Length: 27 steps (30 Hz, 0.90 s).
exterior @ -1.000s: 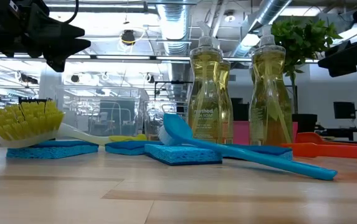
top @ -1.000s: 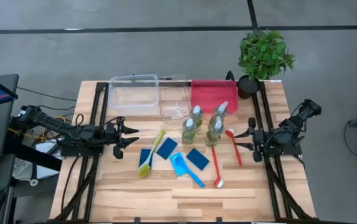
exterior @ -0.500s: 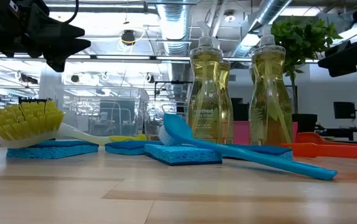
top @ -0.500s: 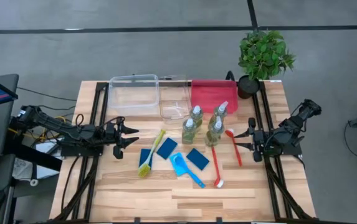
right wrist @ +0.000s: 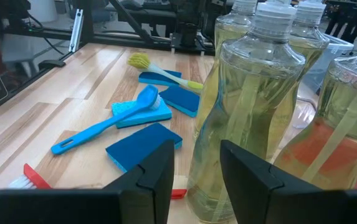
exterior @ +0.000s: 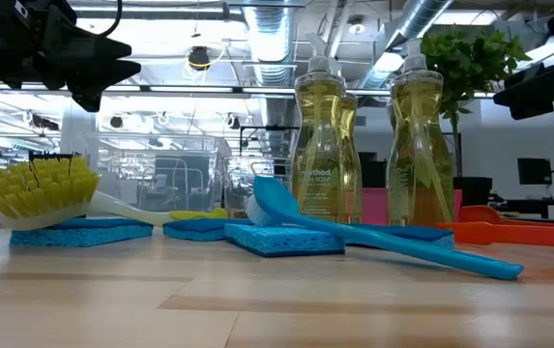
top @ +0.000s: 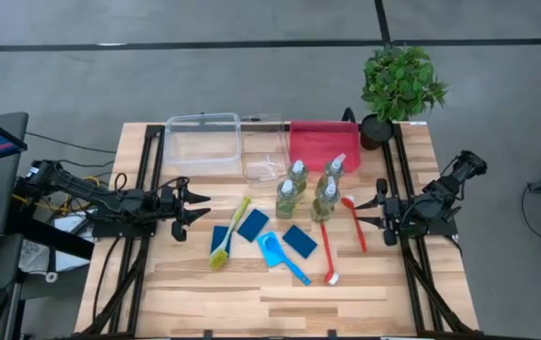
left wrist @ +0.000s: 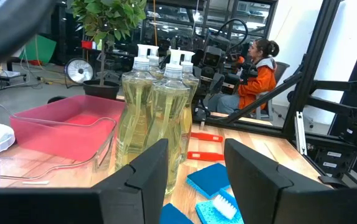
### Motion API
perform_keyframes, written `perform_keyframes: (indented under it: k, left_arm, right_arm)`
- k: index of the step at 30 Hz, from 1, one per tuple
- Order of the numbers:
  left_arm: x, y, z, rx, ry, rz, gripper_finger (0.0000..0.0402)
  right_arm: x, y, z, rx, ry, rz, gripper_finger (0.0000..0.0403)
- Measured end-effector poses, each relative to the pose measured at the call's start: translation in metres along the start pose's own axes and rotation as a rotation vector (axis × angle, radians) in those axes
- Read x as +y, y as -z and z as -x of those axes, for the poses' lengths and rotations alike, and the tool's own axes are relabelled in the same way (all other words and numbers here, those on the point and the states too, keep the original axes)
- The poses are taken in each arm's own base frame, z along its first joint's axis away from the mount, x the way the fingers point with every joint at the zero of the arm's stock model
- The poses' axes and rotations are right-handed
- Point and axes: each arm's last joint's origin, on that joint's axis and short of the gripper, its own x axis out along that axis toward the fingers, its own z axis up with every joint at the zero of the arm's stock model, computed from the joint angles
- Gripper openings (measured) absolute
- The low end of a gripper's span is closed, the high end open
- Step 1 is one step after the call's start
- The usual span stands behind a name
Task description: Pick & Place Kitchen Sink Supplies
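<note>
Several clear pump bottles (top: 310,187) of yellow-green liquid stand upright mid-table; they also show in the low view (exterior: 327,155). Several flat blue sponges (top: 252,224) lie in front of them. A green brush (top: 230,231) lies across one sponge with its yellow bristles up, and a blue brush (top: 284,260) rests its head on another. Two red brushes (top: 328,250) lie on the right. My left gripper (top: 199,206) is open and empty at the table's left, pointing toward the bottles (left wrist: 159,118). My right gripper (top: 376,212) is open and empty at the right, facing the bottles (right wrist: 253,106).
Along the far edge stand a large clear bin (top: 203,142), a small clear bin (top: 262,159) and a red tray (top: 324,144). A potted plant (top: 400,85) stands at the far right corner. Bare wood lies along the near edge (top: 279,307). A person sits beyond the table (left wrist: 259,68).
</note>
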Motion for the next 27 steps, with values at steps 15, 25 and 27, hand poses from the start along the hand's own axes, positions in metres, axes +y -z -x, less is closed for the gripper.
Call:
perform_keyframes:
  k: [15,25,27]
  left_arm:
    - [0.000,-0.002,0.000,-0.021,0.002,0.012,0.0158]
    - [-0.001,-0.028,0.004,-0.274,0.030,0.127,0.0158]
    - [-0.001,-0.031,0.005,-0.303,0.032,0.137,0.0158]
  right_arm:
    - [0.000,0.000,0.000,0.000,-0.001,0.000,0.0122]
    - [0.000,-0.001,0.000,-0.010,0.001,0.051,0.0122]
    - [0.000,-0.004,0.000,-0.032,0.000,0.023,0.0122]
